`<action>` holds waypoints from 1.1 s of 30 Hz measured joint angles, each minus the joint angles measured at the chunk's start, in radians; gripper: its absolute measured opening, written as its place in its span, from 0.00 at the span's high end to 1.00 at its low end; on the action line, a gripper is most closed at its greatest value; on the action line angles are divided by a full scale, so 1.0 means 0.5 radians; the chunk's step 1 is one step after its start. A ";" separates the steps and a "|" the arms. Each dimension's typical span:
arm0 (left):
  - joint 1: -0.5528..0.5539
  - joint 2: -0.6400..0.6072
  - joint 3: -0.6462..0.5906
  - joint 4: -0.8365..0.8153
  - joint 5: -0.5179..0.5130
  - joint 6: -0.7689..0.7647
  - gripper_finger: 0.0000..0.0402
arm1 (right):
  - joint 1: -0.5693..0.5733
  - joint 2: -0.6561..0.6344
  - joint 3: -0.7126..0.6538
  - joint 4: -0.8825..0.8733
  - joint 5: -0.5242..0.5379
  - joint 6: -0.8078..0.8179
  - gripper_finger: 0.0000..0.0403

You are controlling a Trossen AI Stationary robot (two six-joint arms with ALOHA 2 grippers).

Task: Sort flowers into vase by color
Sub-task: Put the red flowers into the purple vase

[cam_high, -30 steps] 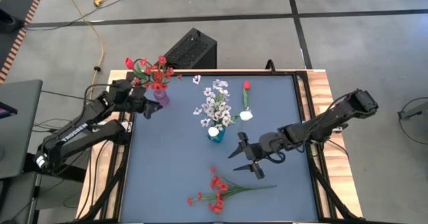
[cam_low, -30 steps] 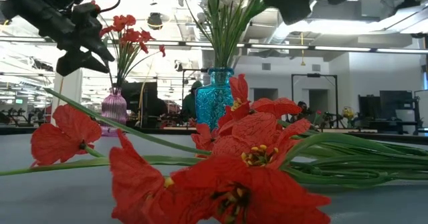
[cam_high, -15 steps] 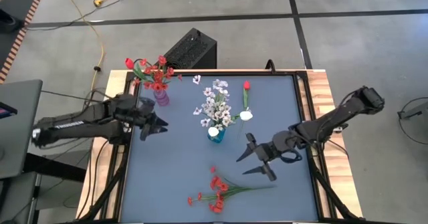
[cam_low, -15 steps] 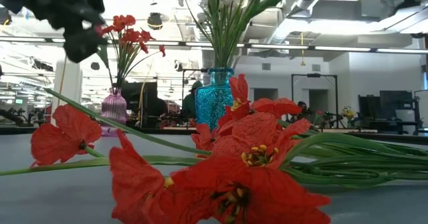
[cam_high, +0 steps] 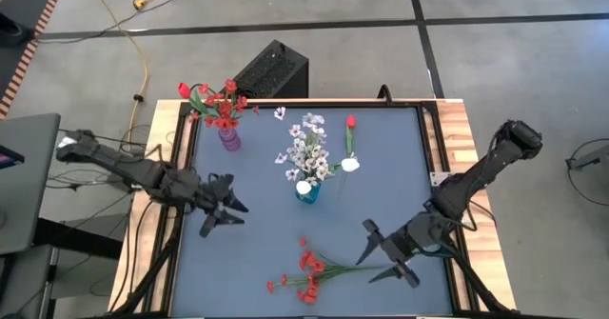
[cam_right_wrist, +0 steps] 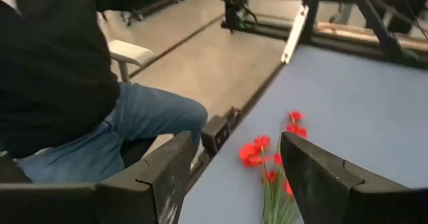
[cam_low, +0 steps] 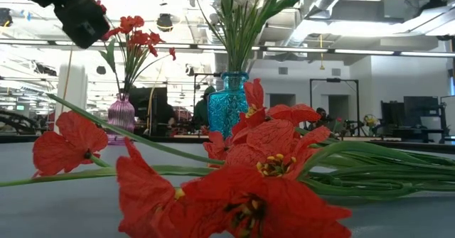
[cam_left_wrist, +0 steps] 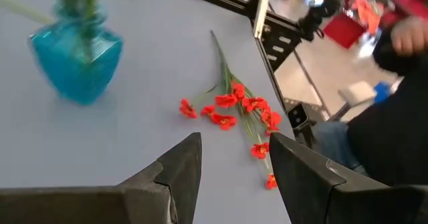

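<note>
A spray of red flowers (cam_high: 314,271) lies flat on the blue table near its near edge; it shows too in the left wrist view (cam_left_wrist: 237,110), the right wrist view (cam_right_wrist: 271,164) and close up in the low view (cam_low: 234,174). A purple vase (cam_high: 229,136) holds red flowers; a teal vase (cam_high: 307,190) holds white ones. A single red stem (cam_high: 350,133) and a white bloom (cam_high: 351,165) lie right of the teal vase. My left gripper (cam_high: 225,216) hovers open over the table's left part. My right gripper (cam_high: 385,259) hovers open just right of the spray's stem end.
A small white bloom (cam_high: 280,113) lies near the far edge. Wooden side rails (cam_high: 455,167) frame the table. A seated person in jeans (cam_right_wrist: 100,117) shows beyond the near edge. A black box (cam_high: 271,71) stands behind the table. Bare table lies between the teal vase and the spray.
My left gripper has drawn away from the purple vase and moved toward the near edge and rightward over the table. My right gripper has moved toward the near edge, and now hovers near the red spray's stems. The flowers have not moved.
</note>
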 joint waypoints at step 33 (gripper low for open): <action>-0.361 1.387 -0.002 1.515 -0.376 0.477 0.59 | 0.155 0.970 0.002 -0.278 0.549 0.505 0.37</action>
